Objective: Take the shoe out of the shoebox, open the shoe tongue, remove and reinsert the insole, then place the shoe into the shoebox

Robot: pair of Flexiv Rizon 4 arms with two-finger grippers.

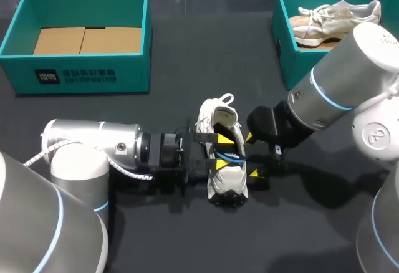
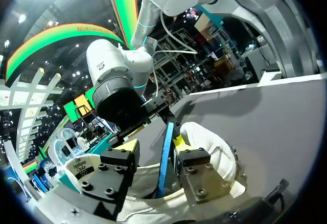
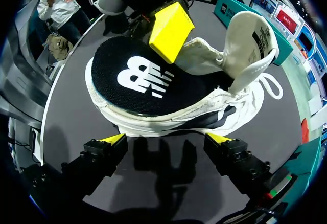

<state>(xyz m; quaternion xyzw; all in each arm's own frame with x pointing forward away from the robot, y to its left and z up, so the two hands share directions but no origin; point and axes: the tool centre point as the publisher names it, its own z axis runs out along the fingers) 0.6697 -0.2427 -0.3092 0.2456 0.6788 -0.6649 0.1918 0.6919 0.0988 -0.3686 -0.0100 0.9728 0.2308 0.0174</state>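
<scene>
My right gripper (image 3: 166,140) released, shoe (image 3: 204,106) just ahead; left gripper (image 1: 222,152) at insole (image 3: 127,88), hold unclear. Insole: white logo. Tongue label (image 3: 263,32): print too small.

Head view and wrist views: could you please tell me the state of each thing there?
shoe: lying on the table, tongue folded back.
insole: logo face showing in the shoe's opening.
left shoebox: open, no shoe inside.
right shoebox: open, second shoe inside.
right gripper: open, beside the shoe.
left gripper: at the shoe's opening, grip unclear.
</scene>
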